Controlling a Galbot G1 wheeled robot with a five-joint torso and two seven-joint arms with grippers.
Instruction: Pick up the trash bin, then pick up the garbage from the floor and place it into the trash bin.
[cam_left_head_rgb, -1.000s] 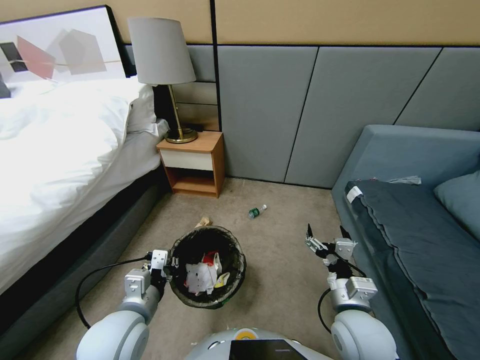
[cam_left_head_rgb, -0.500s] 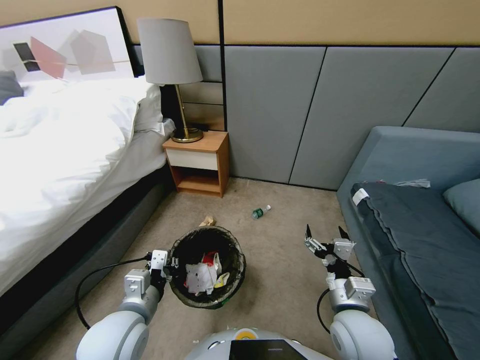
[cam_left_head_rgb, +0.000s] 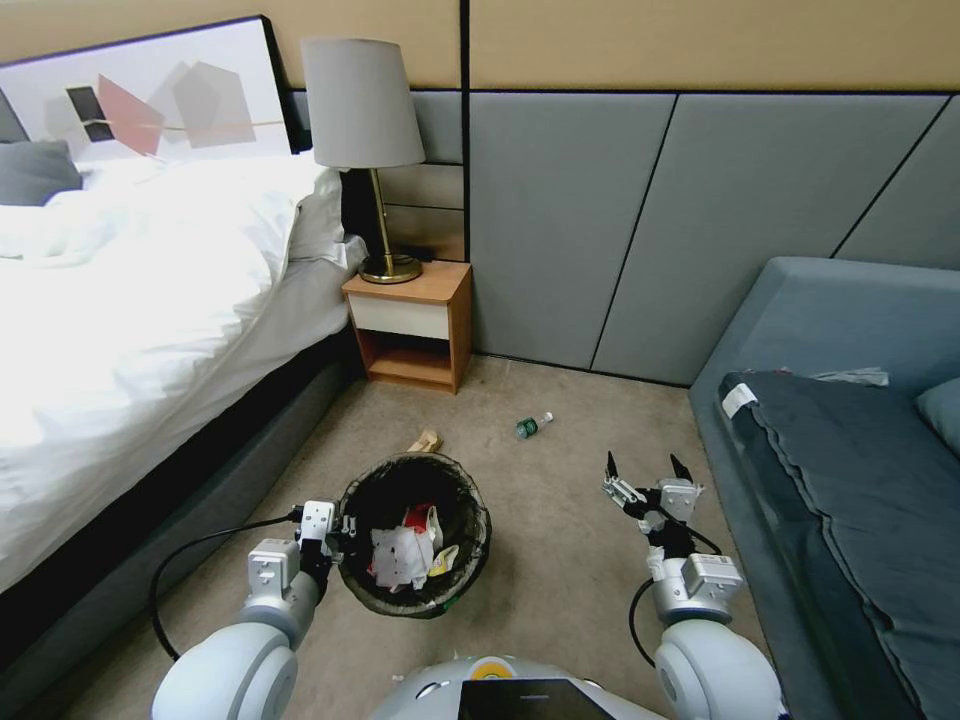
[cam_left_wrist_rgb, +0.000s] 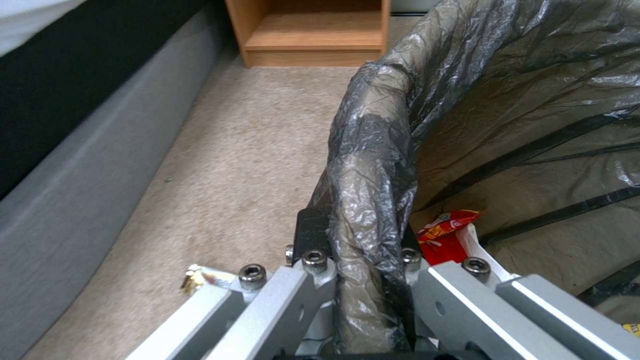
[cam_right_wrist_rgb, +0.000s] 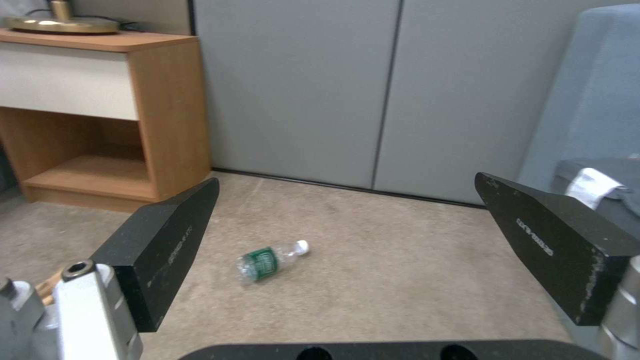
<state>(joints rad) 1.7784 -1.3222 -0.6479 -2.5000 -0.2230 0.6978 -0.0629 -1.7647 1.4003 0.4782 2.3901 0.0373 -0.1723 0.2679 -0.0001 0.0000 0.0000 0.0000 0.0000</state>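
The trash bin (cam_left_head_rgb: 472, 512), a small round bucket lined with a dark bag, hangs low in front of me with white paper wads and red and yellow wrappers inside. My left gripper (cam_left_head_rgb: 340, 527) is shut on its left rim; the left wrist view shows the left gripper (cam_left_wrist_rgb: 357, 245) pinching the bagged rim (cam_left_wrist_rgb: 373, 150), with a red wrapper (cam_left_wrist_rgb: 448, 235) just inside. On the carpet beyond lie a green-labelled bottle (cam_left_head_rgb: 533, 425) and a tan paper scrap (cam_left_head_rgb: 425, 441). My right gripper (cam_left_head_rgb: 643, 468) is open and empty above the floor. In the right wrist view the bottle (cam_right_wrist_rgb: 267, 260) lies ahead of the open right gripper (cam_right_wrist_rgb: 357, 235).
A bed (cam_left_head_rgb: 150, 330) runs along the left, with a wooden nightstand (cam_left_head_rgb: 412, 325) and a lamp (cam_left_head_rgb: 365, 110) by the wall. A grey sofa (cam_left_head_rgb: 850, 450) lines the right. Open carpet stretches between them. A small shiny scrap (cam_left_wrist_rgb: 197, 275) lies on the floor under the left wrist.
The whole head view has shifted: bed, nightstand, bottle and sofa all sit further right in the picture, so the camera has moved. Both arms and the held bin keep their poses.
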